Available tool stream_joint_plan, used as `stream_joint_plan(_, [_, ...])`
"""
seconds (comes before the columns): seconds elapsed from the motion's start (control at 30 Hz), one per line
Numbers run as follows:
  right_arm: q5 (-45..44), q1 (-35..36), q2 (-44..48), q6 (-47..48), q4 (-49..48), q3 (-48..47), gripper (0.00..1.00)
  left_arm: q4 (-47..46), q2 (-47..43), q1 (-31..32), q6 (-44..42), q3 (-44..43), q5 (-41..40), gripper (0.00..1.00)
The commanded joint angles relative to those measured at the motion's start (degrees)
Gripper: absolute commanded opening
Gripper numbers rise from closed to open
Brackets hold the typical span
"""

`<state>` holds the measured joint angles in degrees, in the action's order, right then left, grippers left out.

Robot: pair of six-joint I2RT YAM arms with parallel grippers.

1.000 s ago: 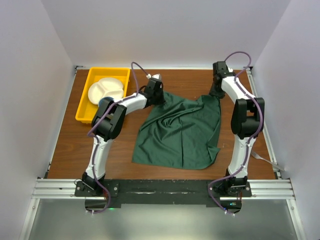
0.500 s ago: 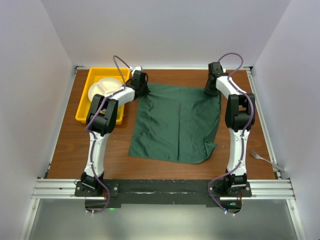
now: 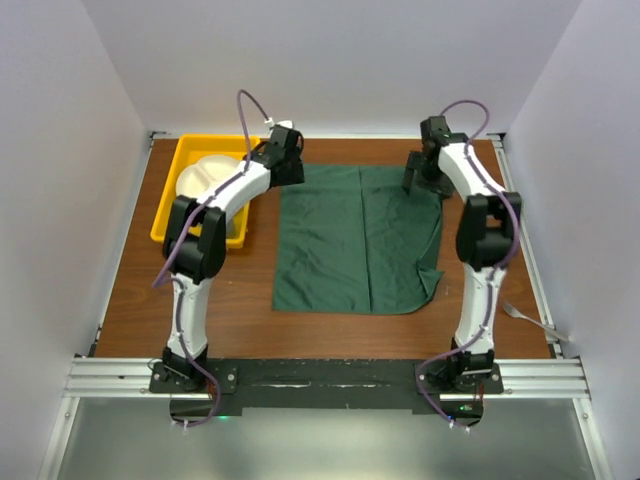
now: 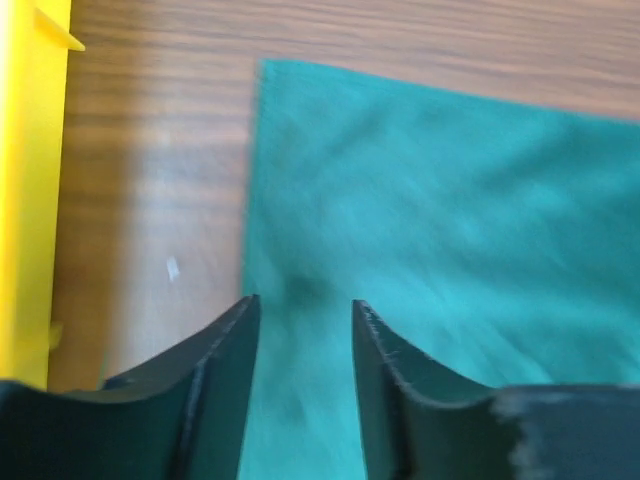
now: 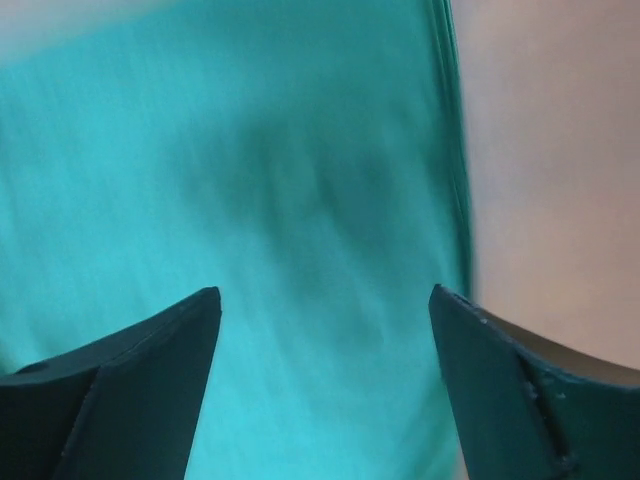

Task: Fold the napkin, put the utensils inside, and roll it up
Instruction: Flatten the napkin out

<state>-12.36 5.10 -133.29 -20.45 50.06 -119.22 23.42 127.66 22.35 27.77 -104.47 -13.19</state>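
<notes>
Top external view has the napkin (image 3: 358,240) lying flat on the wooden table (image 3: 140,300), spread between my two arms. A soft crease runs front to back down its middle, and its near right corner is a little rumpled. My left gripper (image 3: 288,165) hangs over the cloth's far left corner, just beside the yellow tray (image 3: 165,225), which holds the white divided plate (image 3: 205,175). My right gripper (image 3: 418,182) hangs over the far right corner.

Through the left wrist camera I see my left fingers standing apart with a narrow gap and nothing caught between them. Below them are the napkin's corner and a strip of bare wood, with the tray's wall at the left edge. Through the right wrist camera my fingers are spread wide and also hold nothing. Green cloth fills the space beneath them, and its right edge gives way to table on the right.

Both wrist pictures are blurred, so I cannot tell whether my fingertips touch the cloth or hang just above it.

A fork (image 3: 528,317) lies near the table's right edge, well apart from the napkin. It looks like a single slim silver piece there, though it is too small to be sure.
</notes>
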Motion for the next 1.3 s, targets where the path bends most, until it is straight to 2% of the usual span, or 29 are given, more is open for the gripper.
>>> stream_joint_plan(0.0, [3.2, 1.0, 23.5, -0.2, 10.0, 21.9, 0.93, 5.5, -19.5, 6.5, -1.0, 8.4, 7.2, 0.51])
stream_joint_plan(0.03, [3.4, 1.0, 29.9, -0.1, 10.1, 26.4, 0.98, 5.4, -22.2, 7.3, -1.3, 11.4, 9.2, 0.52])
stream_joint_plan(0.07, [4.0, 1.1, 33.6, -0.2, 9.4, 35.1, 0.98, 4.1, -25.0, 8.3, -2.4, 14.8, 12.9, 0.55])
stream_joint_plan(0.1, [5.4, 1.0, 36.6, 0.3, 8.8, 39.1, 0.98, 2.7, -30.4, 9.9, -3.3, 21.9, 16.5, 0.58])
stream_joint_plan(0.13, [5.8, 1.0, 41.8, 0.1, 8.2, 42.8, 0.98, 1.1, -32.9, 10.4, -4.4, 25.1, 19.5, 0.61])
stream_joint_plan(0.17, [5.4, 1.0, 43.8, -0.4, 7.3, 48.7, 0.98, 1.1, -36.8, 10.9, -4.4, 27.9, 24.2, 0.63])
stream_joint_plan(0.23, [4.3, 0.8, 47.1, -1.4, 6.4, 53.2, 0.98, 1.5, -40.4, 12.0, -4.4, 35.2, 27.9, 0.63])
stream_joint_plan(0.4, [6.2, 0.3, 45.5, -4.4, 4.1, 58.6, 0.98, 2.5, -49.6, 12.7, -4.1, 46.4, 28.7, 0.63])
stream_joint_plan(0.53, [4.8, -0.4, 43.5, -5.3, 0.7, 61.3, 0.89, 5.2, -53.7, 12.8, -4.0, 49.5, 27.3, 0.62])
stream_joint_plan(0.67, [1.7, -0.8, 43.6, -6.3, -2.2, 63.5, 0.65, 6.6, -56.5, 12.8, -4.2, 49.6, 25.3, 0.62])
stream_joint_plan(0.73, [-3.4, -1.1, 44.6, -9.9, -0.9, 63.8, 0.43, 6.5, -57.0, 12.8, -4.2, 49.4, 24.9, 0.61])
stream_joint_plan(0.77, [-5.3, -2.4, 45.0, -12.1, 2.2, 63.8, 0.29, 6.5, -56.9, 12.7, -4.4, 49.1, 24.9, 0.61])
stream_joint_plan(0.83, [-5.3, -4.3, 47.3, -19.6, 5.8, 65.0, 0.05, 6.1, -56.8, 12.8, -4.3, 48.8, 25.0, 0.61])
stream_joint_plan(0.87, [-3.7, -7.3, 48.9, -21.5, 6.4, 66.4, 0.05, 5.9, -56.7, 12.7, -4.4, 48.7, 24.9, 0.61])
stream_joint_plan(0.9, [-1.9, -8.3, 50.7, -25.0, 6.1, 68.0, 0.00, 5.6, -56.6, 12.7, -4.3, 48.7, 25.0, 0.61])
stream_joint_plan(0.97, [-2.8, -9.0, 56.7, -30.8, 6.9, 71.6, 0.00, 5.0, -56.3, 12.7, -4.0, 48.6, 25.0, 0.61])
stream_joint_plan(1.0, [-3.3, -9.0, 58.9, -31.1, 6.8, 72.3, 0.09, 5.0, -56.2, 12.8, -4.0, 48.5, 25.0, 0.61])
stream_joint_plan(1.03, [-3.4, -9.0, 61.6, -30.4, 4.6, 73.1, 0.28, 5.1, -56.1, 12.8, -4.1, 48.3, 25.0, 0.61])
stream_joint_plan(1.07, [-5.5, -9.1, 62.4, -28.8, 5.0, 72.8, 0.60, 5.2, -56.1, 12.7, -4.1, 48.2, 25.1, 0.61])
stream_joint_plan(1.13, [-9.4, -9.0, 63.1, -29.0, 9.8, 70.3, 0.79, 5.5, -56.3, 12.7, -4.5, 48.3, 24.7, 0.61])
stream_joint_plan(1.17, [-11.8, -9.1, 64.0, -29.1, 10.7, 69.7, 0.94, 5.7, -56.5, 12.8, -4.7, 48.4, 24.4, 0.61])
stream_joint_plan(1.23, [-11.5, -9.1, 65.8, -26.9, 8.0, 68.9, 0.98, 6.2, -56.6, 12.7, -4.7, 48.4, 23.5, 0.61])
stream_joint_plan(1.27, [-5.5, -8.2, 66.8, -20.3, 4.7, 68.9, 0.98, 6.3, -57.0, 12.6, -4.7, 48.5, 23.0, 0.61])
